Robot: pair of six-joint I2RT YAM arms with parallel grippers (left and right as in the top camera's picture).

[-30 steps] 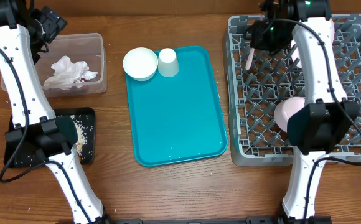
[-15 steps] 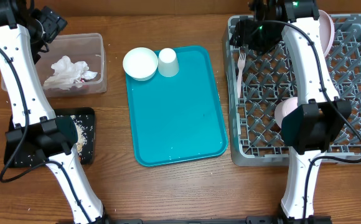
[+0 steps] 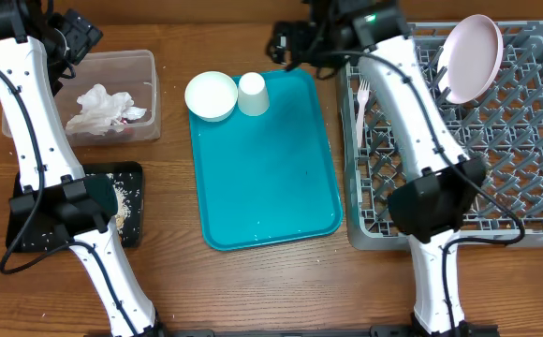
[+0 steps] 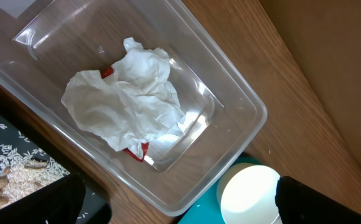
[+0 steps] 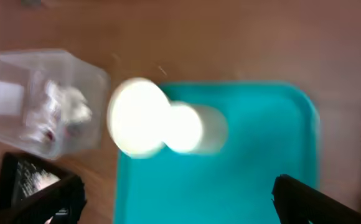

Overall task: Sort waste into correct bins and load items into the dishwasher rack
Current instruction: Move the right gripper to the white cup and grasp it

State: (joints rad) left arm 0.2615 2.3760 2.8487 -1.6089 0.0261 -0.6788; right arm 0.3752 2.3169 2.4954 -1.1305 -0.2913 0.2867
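Observation:
The white fork (image 3: 362, 108) lies at the left edge of the grey dishwasher rack (image 3: 534, 201), and the pink-white plate (image 3: 471, 58) stands on edge at the rack's far side. A white bowl (image 3: 211, 95) (image 4: 249, 196) (image 5: 137, 118) and a white cup (image 3: 253, 94) (image 5: 196, 129) sit at the far left corner of the teal tray (image 3: 271, 178). My right gripper (image 3: 288, 42) (image 5: 180, 205) hangs open and empty over the tray's far edge. My left gripper (image 3: 73, 37) (image 4: 180, 211) is open above the clear tub (image 3: 150, 65) (image 4: 243, 106), which holds crumpled napkins (image 3: 101, 108) (image 4: 124, 102) and a red wrapper (image 4: 137, 151).
The black tray (image 3: 37, 234) (image 4: 6, 143) with rice (image 3: 120, 201) and nut-like scraps lies at the near left, beside the left arm's base. The right arm's base covers part of the rack's near left. The right wrist view is blurred.
My right gripper opened and let the fork drop into the rack. It then swung left, off the rack and over the teal tray's far edge. The left arm has not moved.

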